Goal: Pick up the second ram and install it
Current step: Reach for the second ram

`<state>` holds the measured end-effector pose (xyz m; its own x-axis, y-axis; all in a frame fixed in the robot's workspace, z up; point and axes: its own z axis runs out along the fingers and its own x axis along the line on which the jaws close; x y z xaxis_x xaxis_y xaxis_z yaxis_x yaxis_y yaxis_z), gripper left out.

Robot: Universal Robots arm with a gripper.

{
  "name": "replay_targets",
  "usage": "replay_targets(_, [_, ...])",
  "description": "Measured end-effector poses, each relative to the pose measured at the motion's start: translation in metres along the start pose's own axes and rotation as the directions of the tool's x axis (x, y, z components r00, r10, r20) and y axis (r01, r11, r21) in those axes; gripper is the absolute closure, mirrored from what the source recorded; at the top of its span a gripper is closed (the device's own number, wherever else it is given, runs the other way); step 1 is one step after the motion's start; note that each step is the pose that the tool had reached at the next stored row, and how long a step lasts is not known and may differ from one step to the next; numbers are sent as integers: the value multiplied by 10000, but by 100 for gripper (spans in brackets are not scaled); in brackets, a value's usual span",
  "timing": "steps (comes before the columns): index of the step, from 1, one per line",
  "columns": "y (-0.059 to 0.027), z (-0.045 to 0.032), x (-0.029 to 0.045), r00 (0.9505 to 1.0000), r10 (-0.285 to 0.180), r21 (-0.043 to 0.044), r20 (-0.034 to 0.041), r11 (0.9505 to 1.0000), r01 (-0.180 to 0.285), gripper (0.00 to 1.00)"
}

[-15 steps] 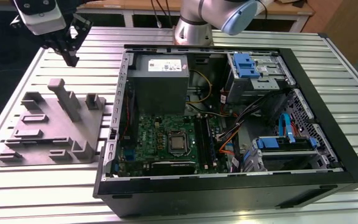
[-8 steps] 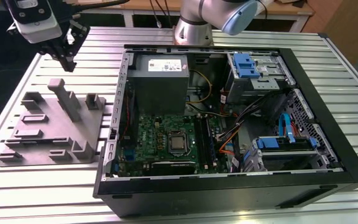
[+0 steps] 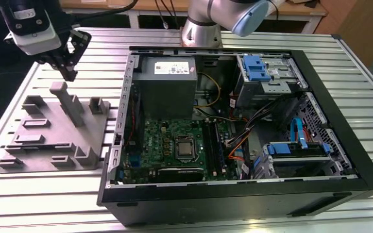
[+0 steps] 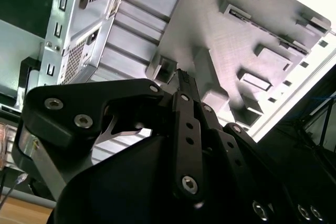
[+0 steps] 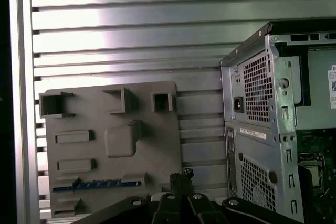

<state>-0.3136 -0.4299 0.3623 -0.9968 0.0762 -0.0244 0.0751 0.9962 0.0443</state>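
Reaching stage, seemingly: on the bench (image 3: 44, 194), beside the open computer case (image 3: 238, 206) and above the grey tray (image 3: 44, 131) at the bench's edge on the exterior view's left, gripper (image 3: 70, 74) pressed together, pinching nothing. Seated in a long slot of that tray, apart from the gripper: the memory stick (image 5: 97, 183). Likely calls for opening up and lining up along the stick before any grasp.

The second ram (image 5: 97, 184) was seen as a thin, long, dark blue strip, set on edge in a narrow slot of the grey holder (image 5: 157, 145).
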Motion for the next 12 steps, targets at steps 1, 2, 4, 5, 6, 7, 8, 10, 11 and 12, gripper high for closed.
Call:
replay_targets(1, [-14, 8, 2, 10000, 0, 0, 0, 10000, 0, 90])
replay_targets(2, [-29, 15, 4, 10000, 0, -1, 0, 10000, 0, 90])
replay_targets(4, [-62, 30, 8, 10000, 0, -1, 1, 10000, 0, 90])
replay_targets(5, [-79, 36, 10, 10000, 0, 0, 1, 10000, 0, 90])
replay_targets(6, [-97, 43, 11, 10000, 0, 0, 0, 10000, 0, 90])
replay_targets(7, [-115, 51, 11, 10000, -1, 0, 0, 10000, 1, 90])
replay_targets(8, [-133, 60, 11, 10000, -1, 0, 0, 10000, 1, 90])
replay_targets(10, [-166, 78, 12, 10000, 0, -1, 0, 10000, 0, 90])
replay_targets(11, [-180, 87, 13, 10000, 0, -1, 1, 10000, 0, 90])
replay_targets(12, [-194, 96, 14, 10000, 0, -1, 1, 10000, 0, 90])
